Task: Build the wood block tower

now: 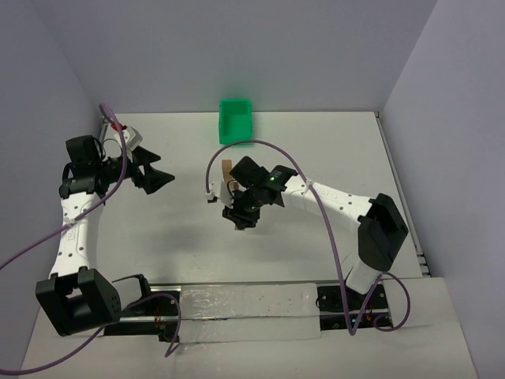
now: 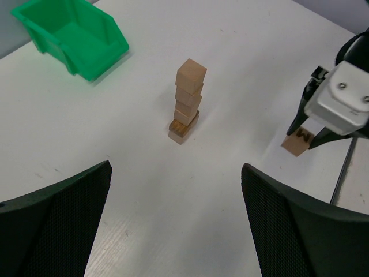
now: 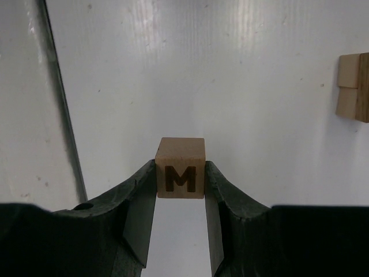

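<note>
- Top external view: the right gripper (image 1: pixel 239 213) sits mid-table. The narrow tower of light-tan wooden cubes (image 1: pixel 226 168) stands just on its far side, and the green plastic bin (image 1: pixel 235 120) is farther back. Well apart to the left, the left gripper (image 1: pixel 158 178) has its jaws spread wide and holds nothing
- Left wrist view: the tower is a one-cube-wide column on a slightly wider base, with its upper cubes a little skewed. The tan wooden cube marked "M" (image 2: pixel 298 142) hangs in the right gripper, to the right of the tower and well below its top. It clears the white table (image 2: pixel 144 190)
- Right wrist view: the right gripper is closed to one cube's width. Its fingers (image 3: pixel 141 196) press opposite side faces of the M cube, and the grip looks centred and square
- Assessment: the step in hand appears to be setting the M cube down on the table in front of the tower. When it later goes onto the tower, lift above the top cube before crossing over, square the faces, lower gently, and release only once seated. A sideways brush would likely topple the skewed column
</note>
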`<control>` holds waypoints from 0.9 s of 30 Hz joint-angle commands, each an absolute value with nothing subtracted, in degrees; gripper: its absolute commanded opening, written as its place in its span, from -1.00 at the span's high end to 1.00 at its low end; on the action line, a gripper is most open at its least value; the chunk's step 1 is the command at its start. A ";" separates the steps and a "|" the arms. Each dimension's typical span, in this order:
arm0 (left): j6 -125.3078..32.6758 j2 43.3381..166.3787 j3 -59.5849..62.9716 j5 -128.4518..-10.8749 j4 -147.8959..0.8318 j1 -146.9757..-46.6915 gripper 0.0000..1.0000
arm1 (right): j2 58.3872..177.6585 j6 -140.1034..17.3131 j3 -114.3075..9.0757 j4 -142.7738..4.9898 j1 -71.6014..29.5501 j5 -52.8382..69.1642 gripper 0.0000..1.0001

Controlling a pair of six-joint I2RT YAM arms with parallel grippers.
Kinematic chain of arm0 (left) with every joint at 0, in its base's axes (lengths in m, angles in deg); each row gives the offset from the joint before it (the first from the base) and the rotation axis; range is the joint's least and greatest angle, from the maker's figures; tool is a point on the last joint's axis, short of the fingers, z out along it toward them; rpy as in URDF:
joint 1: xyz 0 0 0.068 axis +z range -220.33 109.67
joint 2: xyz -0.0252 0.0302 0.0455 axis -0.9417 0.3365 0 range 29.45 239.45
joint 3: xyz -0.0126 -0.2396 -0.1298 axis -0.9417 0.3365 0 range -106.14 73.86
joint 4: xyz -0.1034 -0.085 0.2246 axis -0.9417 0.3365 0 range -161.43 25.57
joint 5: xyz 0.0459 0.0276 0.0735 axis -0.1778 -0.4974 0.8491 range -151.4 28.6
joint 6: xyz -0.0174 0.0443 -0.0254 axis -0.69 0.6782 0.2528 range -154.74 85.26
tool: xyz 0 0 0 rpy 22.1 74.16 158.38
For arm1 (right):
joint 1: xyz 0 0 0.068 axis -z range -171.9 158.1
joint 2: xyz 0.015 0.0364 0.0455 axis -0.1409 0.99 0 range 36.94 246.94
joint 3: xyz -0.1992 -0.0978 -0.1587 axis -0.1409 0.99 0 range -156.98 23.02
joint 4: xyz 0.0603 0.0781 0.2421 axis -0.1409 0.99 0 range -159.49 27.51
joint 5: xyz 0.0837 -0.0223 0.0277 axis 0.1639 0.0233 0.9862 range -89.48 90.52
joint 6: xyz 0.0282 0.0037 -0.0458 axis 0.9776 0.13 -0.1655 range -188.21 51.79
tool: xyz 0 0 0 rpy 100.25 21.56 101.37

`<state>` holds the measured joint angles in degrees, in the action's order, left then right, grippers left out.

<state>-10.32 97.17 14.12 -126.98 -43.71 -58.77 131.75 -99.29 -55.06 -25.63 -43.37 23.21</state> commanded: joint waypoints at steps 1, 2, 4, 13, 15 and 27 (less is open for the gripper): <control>-14.43 95.62 14.27 -129.85 -48.20 -57.40 -0.98 | 134.86 -91.71 -55.38 -38.51 -45.33 19.28 0.82; -14.43 95.53 14.29 -129.78 -48.05 -57.33 -0.98 | 136.02 -91.42 -55.89 -38.35 -45.85 18.95 0.82; -14.52 95.45 14.46 -129.78 -47.98 -57.31 -0.98 | 138.39 -90.85 -56.65 -38.22 -46.72 18.39 0.82; -16.83 94.40 16.03 -129.96 -50.51 -57.06 -0.99 | 146.63 -87.37 -57.23 -42.78 -48.76 17.84 0.77; -17.46 94.25 16.42 -130.04 -51.17 -57.00 -0.98 | 147.18 -86.60 -56.13 -45.46 -48.92 16.87 0.76; -18.46 94.19 16.82 -130.19 -51.97 -56.97 -0.99 | 150.39 -86.38 -51.57 -55.26 -49.52 17.47 0.66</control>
<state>-17.53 95.23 16.32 -128.12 -49.44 -57.46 148.30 -86.23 -52.26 -50.99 -48.80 16.56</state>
